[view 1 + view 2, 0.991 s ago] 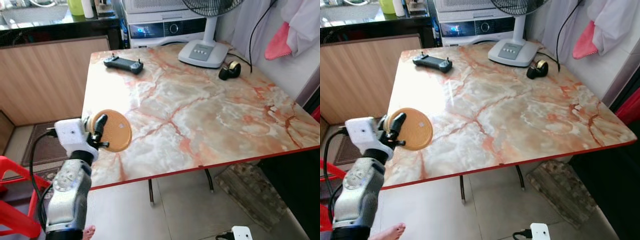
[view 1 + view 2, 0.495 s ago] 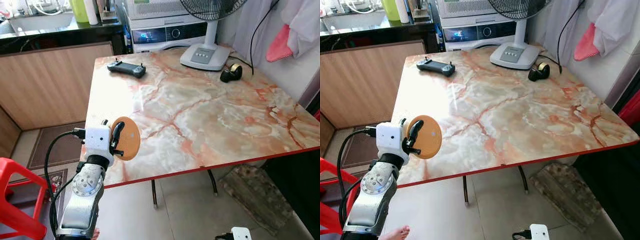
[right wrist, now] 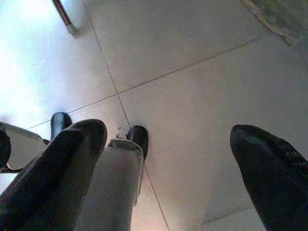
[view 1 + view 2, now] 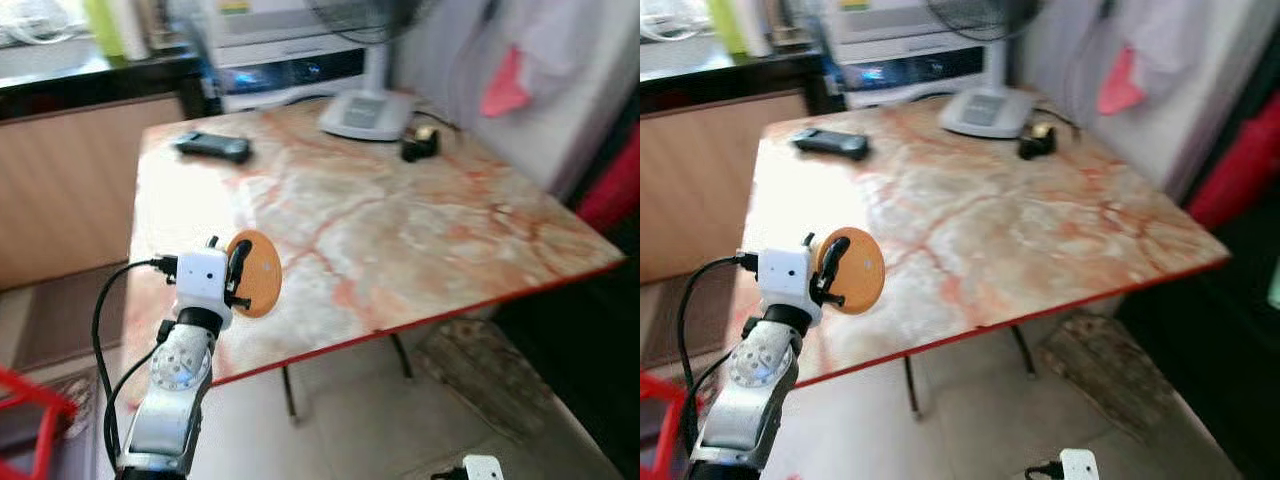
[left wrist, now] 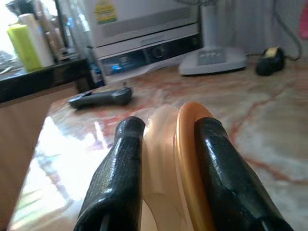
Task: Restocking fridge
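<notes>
The left gripper [image 4: 238, 275] is raised over the near left corner of the marble-patterned table [image 4: 420, 230], its two black fingers [image 5: 120, 178] clamped on a flat, round orange container [image 4: 258, 287] held on edge. In the left wrist view the fingers press on its two broad faces, an orange lid on one side and a paler, cream-coloured body on the other, so it looks like a shallow lidded tub — what is inside cannot be told. It hangs clear of the tabletop, carried rather than resting.

It appears light and stiff, probably plastic, with smooth faces that could slip against the pads if the wrist swings. Pinching across the flat faces near the middle, as now, seems the sound hold; a grip near the rim might pry lid from body.

The right gripper [image 3: 168, 163] hangs low with its fingers well apart, pointing at the tiled floor [image 3: 192, 62].

Farther back on the table lie a black handheld controller [image 4: 212, 147], a fan base [image 4: 364, 112] and a tape dispenser [image 4: 419, 143] — all well away from the container.
</notes>
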Controlling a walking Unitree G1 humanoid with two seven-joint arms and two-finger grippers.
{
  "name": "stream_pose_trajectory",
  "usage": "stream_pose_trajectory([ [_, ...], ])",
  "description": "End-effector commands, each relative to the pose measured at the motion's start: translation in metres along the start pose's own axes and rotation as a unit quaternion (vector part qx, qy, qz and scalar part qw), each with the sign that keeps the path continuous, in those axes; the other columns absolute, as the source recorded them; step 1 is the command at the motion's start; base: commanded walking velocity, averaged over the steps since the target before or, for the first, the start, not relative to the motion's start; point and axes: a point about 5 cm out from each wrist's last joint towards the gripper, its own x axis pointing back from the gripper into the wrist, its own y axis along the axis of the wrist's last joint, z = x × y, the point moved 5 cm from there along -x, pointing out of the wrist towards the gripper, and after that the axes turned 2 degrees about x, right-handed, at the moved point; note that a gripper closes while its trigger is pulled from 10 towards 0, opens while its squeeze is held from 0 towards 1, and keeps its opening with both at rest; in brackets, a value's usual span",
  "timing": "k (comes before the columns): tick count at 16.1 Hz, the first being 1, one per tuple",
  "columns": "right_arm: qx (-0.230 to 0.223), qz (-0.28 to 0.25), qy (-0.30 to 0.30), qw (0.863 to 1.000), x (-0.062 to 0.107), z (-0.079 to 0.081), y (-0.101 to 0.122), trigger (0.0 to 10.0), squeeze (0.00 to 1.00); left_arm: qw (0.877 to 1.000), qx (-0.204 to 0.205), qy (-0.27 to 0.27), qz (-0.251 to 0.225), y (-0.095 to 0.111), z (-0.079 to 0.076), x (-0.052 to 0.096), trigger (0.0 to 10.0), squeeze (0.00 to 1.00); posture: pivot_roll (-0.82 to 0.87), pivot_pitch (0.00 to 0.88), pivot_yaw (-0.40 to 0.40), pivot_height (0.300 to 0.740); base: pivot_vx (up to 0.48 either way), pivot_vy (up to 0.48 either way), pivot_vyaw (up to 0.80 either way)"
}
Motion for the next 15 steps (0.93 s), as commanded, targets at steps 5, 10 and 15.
stream_pose_trajectory([
  [5,-0.002,0.004,0.003,1.000,-0.0003,0.0017,-0.0009,10.0,0.00,0.999,-0.025,0.014,-0.020,0.0105,0.0042,-0.0064,10.0,0.00,0.04,0.038,-0.004,0.740,0.000,-0.189,-0.80],
  [10,-0.003,0.004,0.004,1.000,-0.0003,0.0020,-0.0009,10.0,0.00,0.999,-0.019,0.016,-0.021,0.0115,0.0062,-0.0076,10.0,0.00,0.04,0.042,-0.002,0.740,0.000,0.000,-0.80],
  [15,-0.004,0.008,0.012,1.000,-0.0002,0.0039,-0.0025,10.0,0.00,0.999,-0.019,0.012,-0.025,0.0139,0.0053,-0.0106,10.0,0.00,0.04,0.053,0.002,0.740,0.000,0.000,-0.80],
])
